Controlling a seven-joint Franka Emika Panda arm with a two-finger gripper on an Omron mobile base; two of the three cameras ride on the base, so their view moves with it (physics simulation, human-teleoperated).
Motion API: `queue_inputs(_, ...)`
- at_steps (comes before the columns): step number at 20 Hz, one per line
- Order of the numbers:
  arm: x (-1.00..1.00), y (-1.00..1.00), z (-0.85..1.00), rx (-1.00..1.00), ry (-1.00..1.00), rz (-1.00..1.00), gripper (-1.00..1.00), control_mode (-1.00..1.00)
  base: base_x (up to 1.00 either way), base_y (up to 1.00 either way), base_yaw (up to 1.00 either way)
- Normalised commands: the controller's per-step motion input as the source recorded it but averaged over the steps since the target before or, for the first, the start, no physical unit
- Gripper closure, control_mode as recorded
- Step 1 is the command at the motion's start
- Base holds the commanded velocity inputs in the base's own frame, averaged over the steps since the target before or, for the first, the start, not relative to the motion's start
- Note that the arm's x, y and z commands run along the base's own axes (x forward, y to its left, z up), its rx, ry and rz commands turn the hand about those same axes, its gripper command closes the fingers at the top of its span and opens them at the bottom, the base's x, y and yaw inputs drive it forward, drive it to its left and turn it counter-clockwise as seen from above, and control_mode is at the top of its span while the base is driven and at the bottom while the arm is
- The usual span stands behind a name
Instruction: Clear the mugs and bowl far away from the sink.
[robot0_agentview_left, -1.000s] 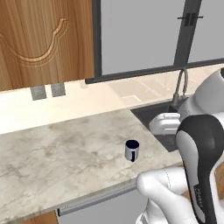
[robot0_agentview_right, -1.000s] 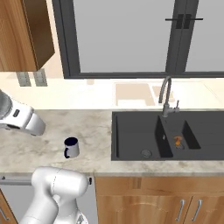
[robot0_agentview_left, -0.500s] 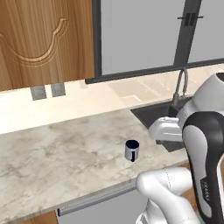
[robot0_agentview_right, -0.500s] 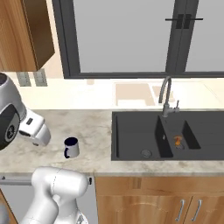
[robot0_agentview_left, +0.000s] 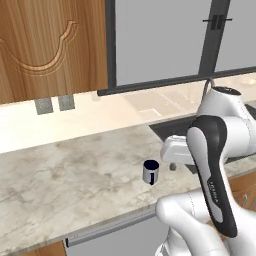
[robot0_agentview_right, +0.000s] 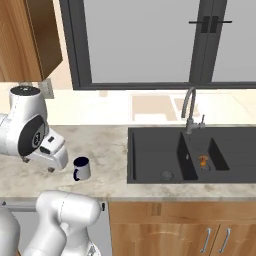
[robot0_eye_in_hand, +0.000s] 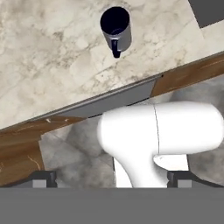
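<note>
White robot hand (robot0_eye_in_hand: 112, 178) spread wide and empty above a veined marble bench.
Its two dark fingertips (robot0_eye_in_hand: 43, 178) stand far apart at the bottom of the hand view, holding and touching nothing, with the hand up off the bench (robot0_agentview_left: 65, 175) near its front edge. Nearest it stands the pale grey mug with a dark navy inside (robot0_agentview_left: 150, 171), a small glossy cylinder, upright with its handle turned toward the bench's front edge, alone on the pale beige-grey stone just left of the sink (robot0_agentview_right: 150, 155). The sink is matte black, rectangular and two-basined, set flush in the stone, with a curved steel faucet (robot0_agentview_right: 190, 107) at its back rim. Wood-grain cabinet fronts (robot0_agentview_right: 175, 227) run below the bench, and a dark-framed window (robot0_agentview_right: 145, 45) fills the wall behind.
</note>
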Motion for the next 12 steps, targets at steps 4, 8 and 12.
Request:
queue_inputs(4, 0.35, 0.0, -0.39, 0.0, 0.18, 0.0, -1.0, -1.0, 0.0, 0.0, 0.0)
queue_inputs(8, 0.32, 0.0, -0.38, 0.0, 0.11, 0.0, -1.0, -1.0, 0.0, 0.0, 0.0)
queue_inputs(12, 0.21, 0.06, -0.15, -0.04, 0.02, 0.0, -1.0, -1.0, 0.0, 0.0, 0.0)
